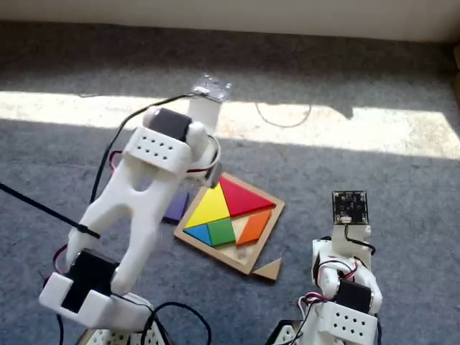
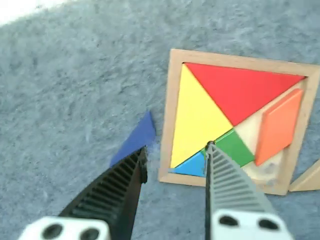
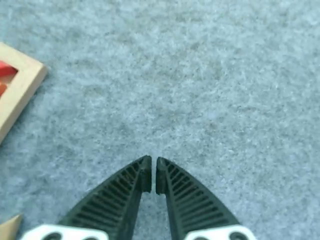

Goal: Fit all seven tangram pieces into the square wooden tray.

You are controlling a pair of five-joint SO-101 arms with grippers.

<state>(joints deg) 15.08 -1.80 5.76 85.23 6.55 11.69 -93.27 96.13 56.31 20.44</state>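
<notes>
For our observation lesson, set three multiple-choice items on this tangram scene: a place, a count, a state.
1. Where is the tan triangle relative to the tray?
A) inside it
B) held by an arm
C) on the carpet by its corner

2. How many coloured pieces lie in the tray?
A) three
B) five
C) seven

3. The right gripper has its fingers:
A) shut
B) wide open
C) clamped on a piece

Answers: 1 C, it lies outside the rim; 2 B, yellow, red, blue, green, orange; 3 A, the fingers nearly touch with nothing between.
</notes>
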